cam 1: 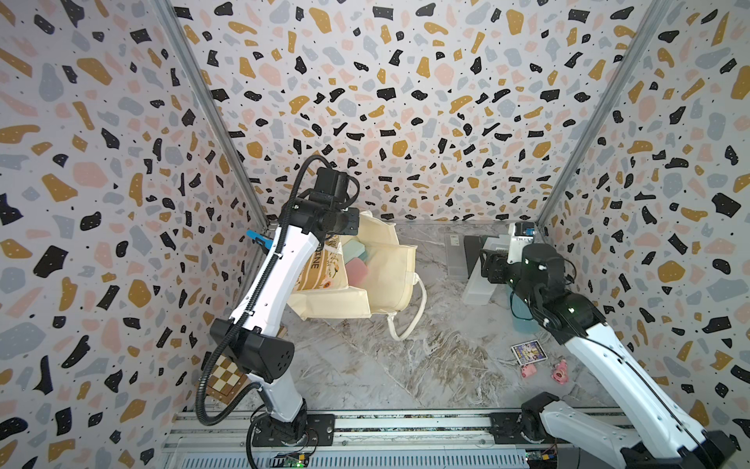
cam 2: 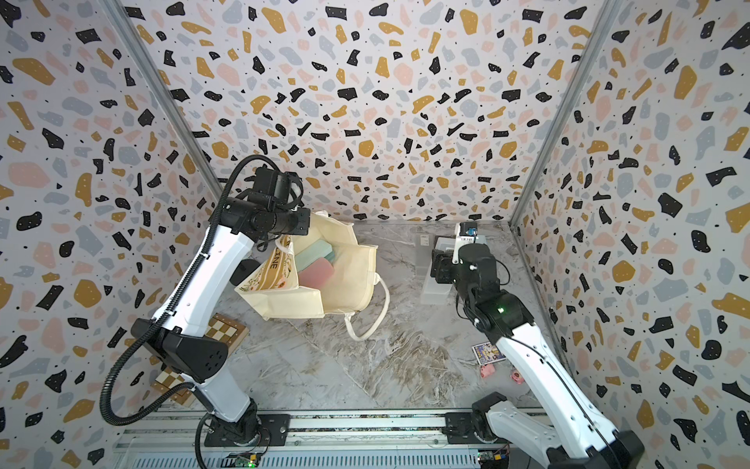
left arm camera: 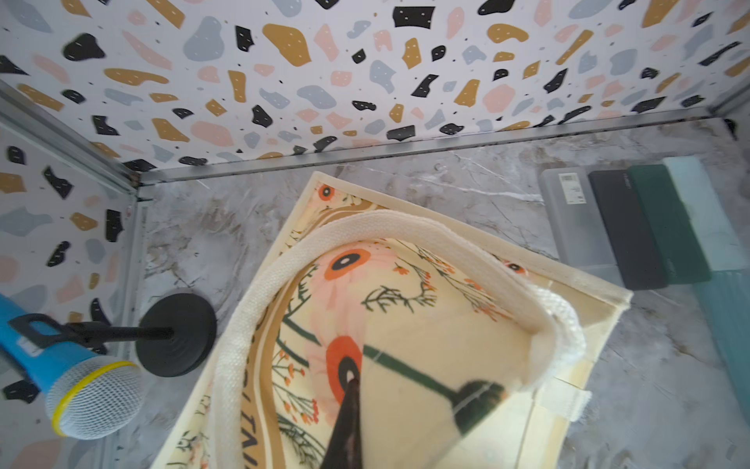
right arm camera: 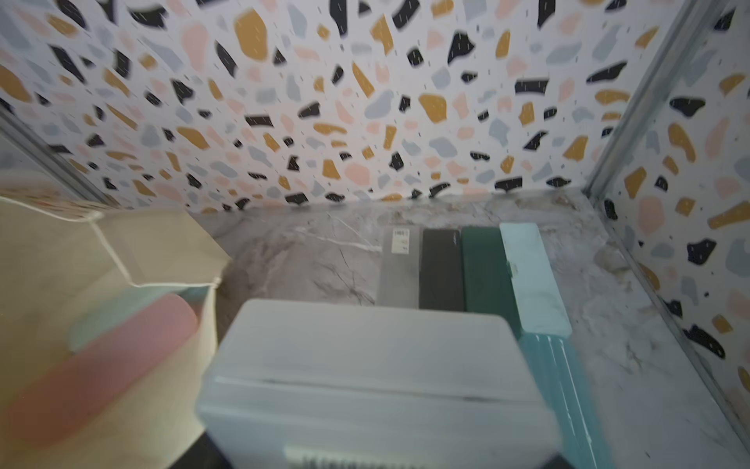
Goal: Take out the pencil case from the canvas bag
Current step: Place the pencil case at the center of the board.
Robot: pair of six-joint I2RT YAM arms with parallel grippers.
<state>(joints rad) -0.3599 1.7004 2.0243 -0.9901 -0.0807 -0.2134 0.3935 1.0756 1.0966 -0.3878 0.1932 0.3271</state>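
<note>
My left pincer (left arm camera: 349, 406) is pinching the "INE"-lettered cream canvas bag (cam 2: 345, 284) on grey marble table (cam 2: 324, 373); beside the bag, right pincer (cam 1: 487, 264) is gripping a frosted white pencil case (right arm camera: 365, 365).

canvas bag (cam 2: 351, 284), tan band lettered "INE"

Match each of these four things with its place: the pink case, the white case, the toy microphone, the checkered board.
Things:
1. pink case
2. white case
3. toy microphone
4. checkered board

Places:
a. clipped on a black stand by the left wall
b. inside the canvas bag
c. on the table, beneath the left arm
d. between the fingers of the right gripper

Pairs: 1-b; 2-d; 3-a; 4-c
</note>
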